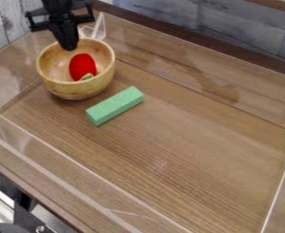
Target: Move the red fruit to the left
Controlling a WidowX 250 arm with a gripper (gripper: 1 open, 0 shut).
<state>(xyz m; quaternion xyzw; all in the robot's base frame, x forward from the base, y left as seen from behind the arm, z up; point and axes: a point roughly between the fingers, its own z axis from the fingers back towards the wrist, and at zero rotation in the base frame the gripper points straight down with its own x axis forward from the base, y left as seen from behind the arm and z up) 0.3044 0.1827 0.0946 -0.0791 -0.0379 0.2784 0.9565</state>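
Nearest you, on the camera side of the wooden bowl (pixel 62 88), the wood-grain table (pixel 193 136) lies bare inside low clear walls (pixel 282 173); those walls bound any sideways carry.

Green block (pixel 114 106): flat on the table, just beside the bowl on its near right, not touching it. It lies on the side opposite to where the task sends the fruit, so I judge it no obstacle.

Red fruit (pixel 81 65): lying inside the bowl, resting against the wood, with a small green piece at its near side.

Gripper (pixel 66 40): pointing down above the bowl's far rim, jaws pressed together with no gap showing. Its tip sits above the fruit and apart from it (no red shows between the fingers), so you are closed on nothing.

What stands in the way is the bowl's own wall: the fruit must come up over the rim before it can go left. The clear wall left of the bowl stands near, so the set-down room there looks narrow.
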